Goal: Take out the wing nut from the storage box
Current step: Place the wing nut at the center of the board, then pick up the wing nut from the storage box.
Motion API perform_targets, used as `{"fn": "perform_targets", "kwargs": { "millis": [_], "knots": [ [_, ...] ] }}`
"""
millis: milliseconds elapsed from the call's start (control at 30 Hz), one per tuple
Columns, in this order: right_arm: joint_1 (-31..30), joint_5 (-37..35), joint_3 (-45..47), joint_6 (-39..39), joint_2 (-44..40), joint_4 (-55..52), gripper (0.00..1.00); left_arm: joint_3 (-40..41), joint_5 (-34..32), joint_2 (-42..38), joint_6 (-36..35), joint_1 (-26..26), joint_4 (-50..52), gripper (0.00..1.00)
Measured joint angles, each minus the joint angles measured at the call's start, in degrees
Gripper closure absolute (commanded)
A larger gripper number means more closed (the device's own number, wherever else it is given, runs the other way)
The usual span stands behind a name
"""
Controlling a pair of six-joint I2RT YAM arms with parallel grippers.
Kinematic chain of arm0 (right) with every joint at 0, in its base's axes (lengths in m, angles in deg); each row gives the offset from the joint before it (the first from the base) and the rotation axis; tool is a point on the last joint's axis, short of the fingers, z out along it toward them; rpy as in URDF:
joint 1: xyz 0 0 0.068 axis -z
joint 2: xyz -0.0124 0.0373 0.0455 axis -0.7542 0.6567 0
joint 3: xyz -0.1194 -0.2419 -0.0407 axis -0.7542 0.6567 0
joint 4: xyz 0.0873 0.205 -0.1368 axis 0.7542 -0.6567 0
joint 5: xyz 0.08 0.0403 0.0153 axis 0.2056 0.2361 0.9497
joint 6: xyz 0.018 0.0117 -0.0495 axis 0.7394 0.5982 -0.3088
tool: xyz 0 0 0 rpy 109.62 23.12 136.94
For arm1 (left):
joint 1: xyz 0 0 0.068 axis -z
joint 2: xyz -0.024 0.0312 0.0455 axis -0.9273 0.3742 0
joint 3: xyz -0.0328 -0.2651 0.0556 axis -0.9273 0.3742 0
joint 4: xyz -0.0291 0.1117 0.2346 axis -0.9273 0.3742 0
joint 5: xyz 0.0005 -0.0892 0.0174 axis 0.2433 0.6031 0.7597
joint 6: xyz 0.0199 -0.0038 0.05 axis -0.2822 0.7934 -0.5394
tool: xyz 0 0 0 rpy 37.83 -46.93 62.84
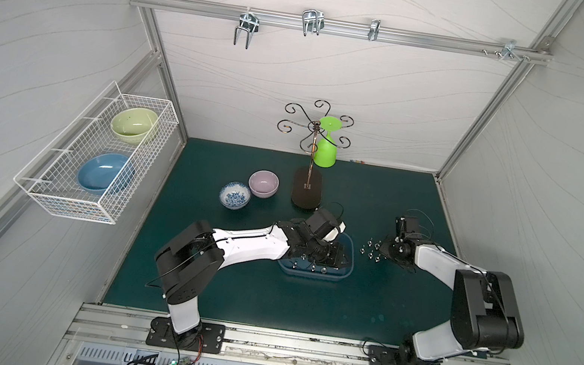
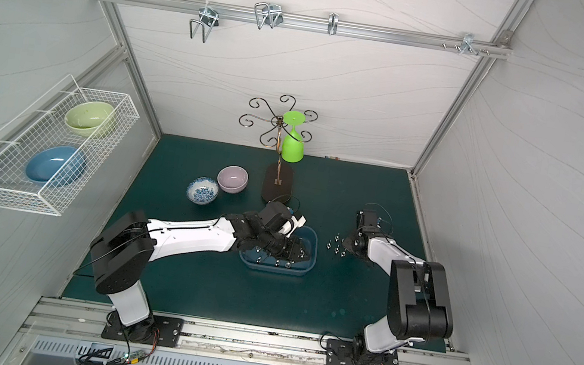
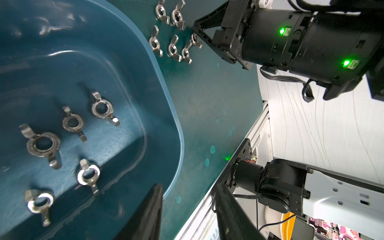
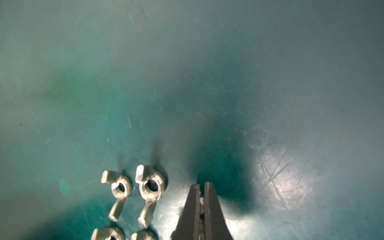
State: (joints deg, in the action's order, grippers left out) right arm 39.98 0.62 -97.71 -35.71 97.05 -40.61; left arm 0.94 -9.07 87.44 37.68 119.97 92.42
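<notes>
Empty, half-open left gripper (image 3: 187,187) is hovering over likely light, slick wing nuts (image 3: 94,109) in storage box (image 3: 153,104); pinch a wing. Right gripper (image 4: 201,185) is sitting closed.

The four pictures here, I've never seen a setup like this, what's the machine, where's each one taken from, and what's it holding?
These are two robot arms fixed along the front of a green mat, each ending in a two-finger gripper. Two pictures look down on everything from above; the other two come from cameras on the wrists. The left gripper hangs open over the blue storage box, where more than five wing nuts lie. The right gripper is shut beside more wing nuts loose on the mat; whether it pinches one is unclear. Two small bowls and a glass rack stand further back.
</notes>
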Motion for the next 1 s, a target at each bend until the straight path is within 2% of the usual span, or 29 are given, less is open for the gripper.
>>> {"fn": "perform_targets", "kwargs": {
  "millis": [400,600,733,867,1000],
  "knots": [
    [0.0,0.1,0.0,-0.1,0.1,0.3,0.82,0.5,-1.1,-0.9,0.0,0.0,0.8,0.54],
    [-1.6,-1.3,0.4,-0.4,-2.1,-0.5,0.74,1.7,-3.4,-4.1,-0.9,-0.2,2.9,0.54],
    [-7.8,-4.2,-0.6,-1.1,-9.2,-3.1,0.72,4.7,-4.9,-10.5,-1.7,-2.6,3.7,0.53],
    [-17.2,-5.8,-4.2,-1.8,-14.4,-5.3,0.72,11.8,-5.4,-20.1,-1.3,-11.5,4.0,0.52],
    [-28.4,-6.2,-8.7,-1.8,-13.3,-6.3,0.71,20.2,-7.7,-26.9,0.0,-20.7,4.5,0.52]
  ]
}}
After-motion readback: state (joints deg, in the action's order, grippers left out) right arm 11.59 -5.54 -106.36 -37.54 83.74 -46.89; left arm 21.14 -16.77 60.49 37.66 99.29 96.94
